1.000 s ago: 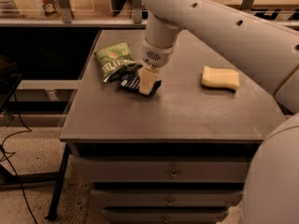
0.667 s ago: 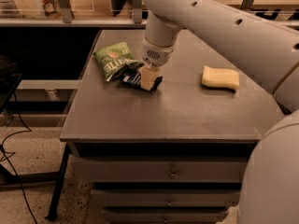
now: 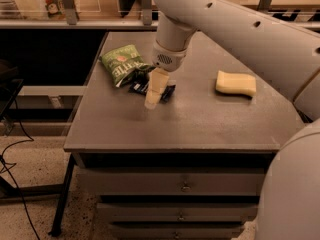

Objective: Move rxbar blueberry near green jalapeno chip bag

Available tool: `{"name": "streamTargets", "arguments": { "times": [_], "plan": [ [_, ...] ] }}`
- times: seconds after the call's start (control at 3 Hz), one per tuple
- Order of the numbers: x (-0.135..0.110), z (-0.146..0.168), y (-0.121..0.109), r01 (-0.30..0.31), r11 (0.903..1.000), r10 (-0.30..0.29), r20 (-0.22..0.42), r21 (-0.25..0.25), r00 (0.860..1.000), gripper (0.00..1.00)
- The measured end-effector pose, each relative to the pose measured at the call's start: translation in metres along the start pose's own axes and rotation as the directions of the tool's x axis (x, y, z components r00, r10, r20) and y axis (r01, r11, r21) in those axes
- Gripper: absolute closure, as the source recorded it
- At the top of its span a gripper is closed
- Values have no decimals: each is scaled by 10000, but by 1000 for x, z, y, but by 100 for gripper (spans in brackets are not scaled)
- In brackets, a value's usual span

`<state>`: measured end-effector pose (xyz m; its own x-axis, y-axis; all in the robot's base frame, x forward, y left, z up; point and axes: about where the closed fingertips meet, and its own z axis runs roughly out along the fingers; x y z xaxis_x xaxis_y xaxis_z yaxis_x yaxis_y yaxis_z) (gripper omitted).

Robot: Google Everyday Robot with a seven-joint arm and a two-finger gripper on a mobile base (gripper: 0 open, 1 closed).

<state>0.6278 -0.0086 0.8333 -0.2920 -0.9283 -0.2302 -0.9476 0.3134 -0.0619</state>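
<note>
**Bar looks pretty much parked by the chips already**

Nearest in, the drawers (image 3: pixel 185 186) under the table (image 3: pixel 200 129) are shut and aren't needed for any of this. On the tabletop, the gripper (image 3: pixel 152 103) is hung tip-down right in front of the rxbar blueberry (image 3: pixel 169 92), so a chunk of the bar is hidden by it. The gripper is wide apart and not clamped on anything.

The bar is seen lying flat on the table, with one end just beside the green jalapeno chip bag (image 3: pixel 120 64) right behind it, and maybe touching it. That placement is presumably the whole point, so the job is judged nearly done.

The yellow sponge block (image 3: pixel 236 83) is left well apart on the other side, since it isn't part of the task. Farther back, the arm (image 3: pixel 225 24) is arched over the table, likely so the wrist can be kept upright above the bar.
</note>
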Motion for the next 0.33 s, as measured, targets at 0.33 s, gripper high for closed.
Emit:
{"name": "streamTargets", "arguments": {
  "times": [0.33],
  "plan": [
    [0,0,0,0,10000,0,0,-1,10000,0]
  ]
}}
